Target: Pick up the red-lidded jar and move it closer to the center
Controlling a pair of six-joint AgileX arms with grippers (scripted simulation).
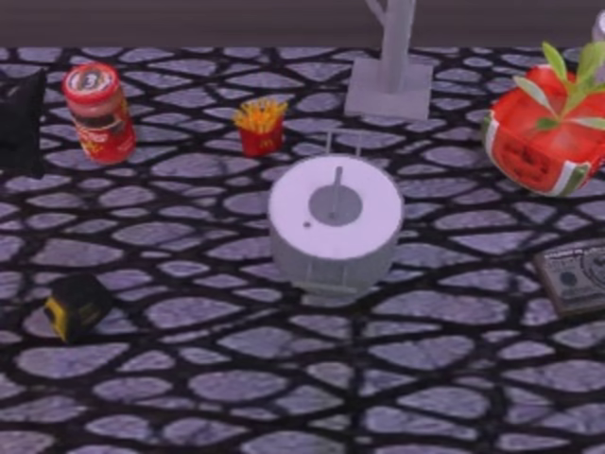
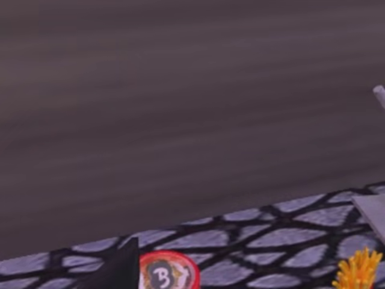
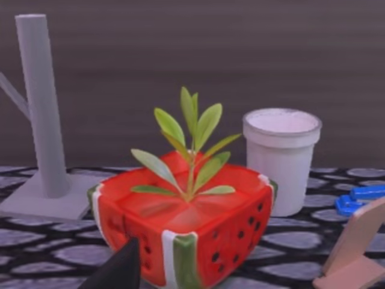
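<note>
— What takes up the most room?

— The table (image 1: 284, 397), patterned like dark cobblestones. Next comes a white round drum (image 1: 336, 222) with a grey disc on top, standing at mid-table, well away from either gripper.

— And after that?

— The watermelon-patterned planter (image 3: 186, 229) with its green sprig. It sits close in front of the right gripper (image 3: 120, 268), of which only a dark tip shows at the edge of the right wrist view. Whether that gripper is apart or together cannot be told. Beyond the planter, farther from the gripper, stand a grey post on a flat base (image 3: 42, 120) and a white cup (image 3: 281, 158).

— Where is the red-lidded jar?

— The red-lidded jar (image 1: 97, 112) stands upright at the far left of the table, well apart from the drum. In the left wrist view its lid, with the white round mark, lies just beside the left gripper (image 2: 117, 271), which is seen only as a dark tip. Nothing there shows the jar gripped, and that gripper's state cannot be told either.

— Anything smaller?

— The fries carton (image 1: 260, 128) stands between the jar and the grey post, farther from the left gripper than the jar is. A small black-and-yellow block (image 1: 77, 305) lies on the near left of the table.
</note>
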